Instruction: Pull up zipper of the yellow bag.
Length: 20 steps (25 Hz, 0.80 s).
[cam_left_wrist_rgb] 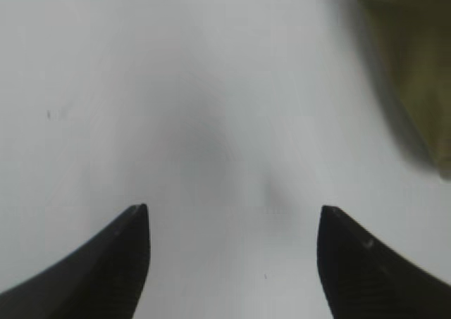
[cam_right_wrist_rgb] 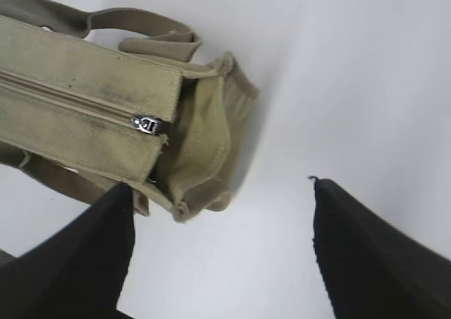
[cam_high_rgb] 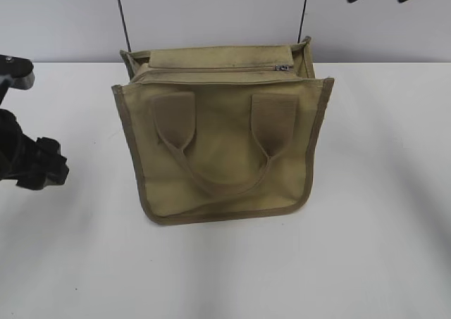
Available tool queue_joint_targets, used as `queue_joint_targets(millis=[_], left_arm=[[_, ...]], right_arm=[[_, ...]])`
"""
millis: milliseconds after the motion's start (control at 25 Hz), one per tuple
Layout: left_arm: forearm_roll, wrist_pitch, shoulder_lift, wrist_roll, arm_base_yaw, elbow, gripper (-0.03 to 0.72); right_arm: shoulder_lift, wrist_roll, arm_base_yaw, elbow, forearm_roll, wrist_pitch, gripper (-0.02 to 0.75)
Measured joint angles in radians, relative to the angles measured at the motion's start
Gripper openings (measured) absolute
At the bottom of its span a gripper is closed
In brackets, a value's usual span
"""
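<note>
Right wrist view shows the right gripper (cam_right_wrist_rgb: 222, 192) spread wide, holding nothing, hovering above the bag's (cam_right_wrist_rgb: 91, 94) end where the zipper (cam_right_wrist_rgb: 67, 97) pull sits. The left gripper (cam_left_wrist_rgb: 232, 224) gapes just as wide over bare counter (cam_left_wrist_rgb: 176, 86), the bag's corner off to one side. The bag stands near the counter's far edge, midway along it.

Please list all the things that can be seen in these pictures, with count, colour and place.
yellow bag: one, khaki with darker trim, middle of the table, front facing the camera.
zipper: one, khaki tape along the bag's top panel; silvery pull at the right end.
table: one, white, under everything.
two thin dark cables: behind the bag.
left pincer: one, black, open, above bare table left of the bag.
right pincer: one, black, open, above the bag's right end.
</note>
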Motion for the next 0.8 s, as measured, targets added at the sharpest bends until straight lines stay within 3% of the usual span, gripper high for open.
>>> queue_joint_targets(millis=[120, 280, 600, 800], left_arm=[[-0.149, 0.145, -0.055, 0.106, -0.016, 0.0, 0.551], [-0.297, 0.295, -0.178, 0.232, -0.017, 0.0, 0.551], [-0.352, 0.577, -0.571, 0.31, -0.017, -0.006, 0.55], [-0.322, 0.626, -0.846, 0.32, -0.018, -0.005, 0.55]], right_arm=[[-0.092, 0.0, 0.0, 0.045, -0.061, -0.019, 0.575], [-0.292, 0.0, 0.0, 0.254, -0.112, -0.122, 0.575], [-0.78, -0.008, 0.0, 0.802, -0.125, -0.248, 0.575], [-1.068, -0.006, 0.0, 1.035, -0.141, -0.245, 0.575]])
